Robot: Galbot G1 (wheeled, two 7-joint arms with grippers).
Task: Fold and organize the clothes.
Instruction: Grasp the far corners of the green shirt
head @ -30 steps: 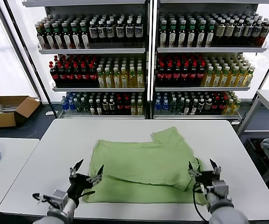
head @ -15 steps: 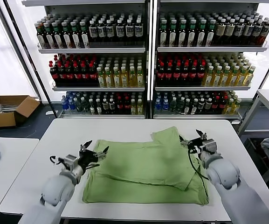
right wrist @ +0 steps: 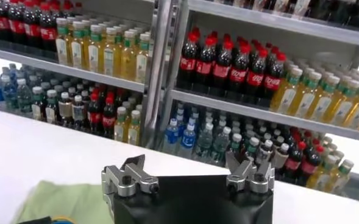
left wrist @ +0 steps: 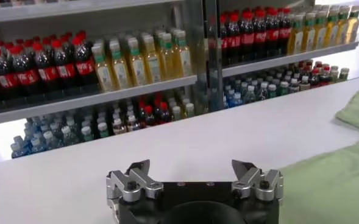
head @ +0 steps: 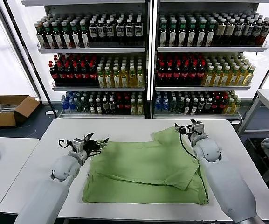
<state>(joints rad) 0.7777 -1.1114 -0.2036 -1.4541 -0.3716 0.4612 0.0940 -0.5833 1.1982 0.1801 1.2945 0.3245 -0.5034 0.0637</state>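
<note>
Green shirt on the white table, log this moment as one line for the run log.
green shirt: partly folded on white table | left pincer: open, at shirt's far left corner | right pincer: open, over far right sleeve | neither holds cloth

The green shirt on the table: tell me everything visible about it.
The green shirt is light green, soft cotton-looking cloth lying flat on the white table, its near part folded up over itself in a creased layer. One sleeve sticks out toward the shelves. Both open grippers hover at its far corners, left gripper and right gripper.
</note>
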